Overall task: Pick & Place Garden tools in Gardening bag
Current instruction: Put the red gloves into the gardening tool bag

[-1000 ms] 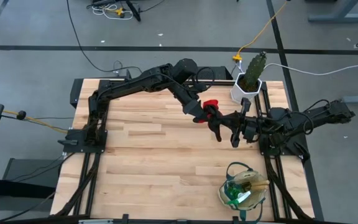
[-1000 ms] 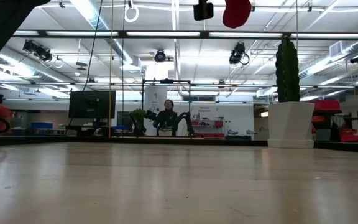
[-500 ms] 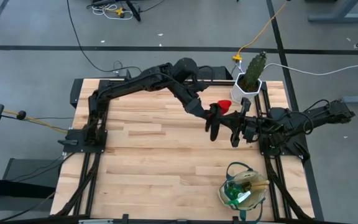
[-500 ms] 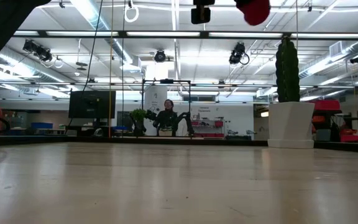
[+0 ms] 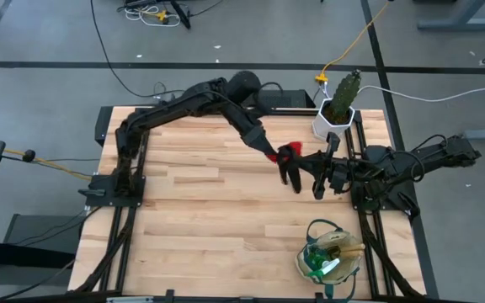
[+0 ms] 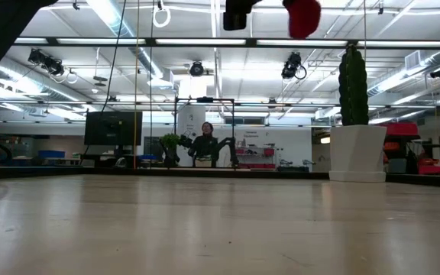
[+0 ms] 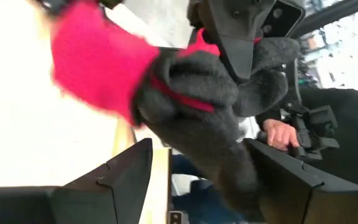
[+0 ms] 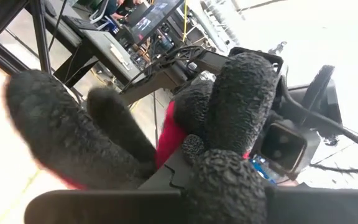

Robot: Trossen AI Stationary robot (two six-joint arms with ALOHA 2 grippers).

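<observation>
Red-and-black glove [image 5: 290, 156] hangs in the air above the middle of the table, between the two grippers. In the right wrist view its dark, nubbly fingers [image 8: 241, 87] drape over the right gripper [image 5: 317, 178], whose jaws are closed on it. The left gripper [image 5: 283, 162] sits right at the glove's red cuff — its two fingers [image 7: 110, 180] stand wide apart on either side of the fabric and no longer pinch it. In the low view the red part shows at the very top of the picture, high off the wooden table [image 5: 200, 210].

The gardening bag [image 5: 330, 259] stands at the near right corner of the table, well apart from the glove, with a green-and-white spray bottle [image 5: 322, 264] and a wooden handle showing inside it. A cactus [image 5: 344, 91] in a white pot [image 5: 327, 126] stands at the far right edge — just beyond the right arm.
</observation>
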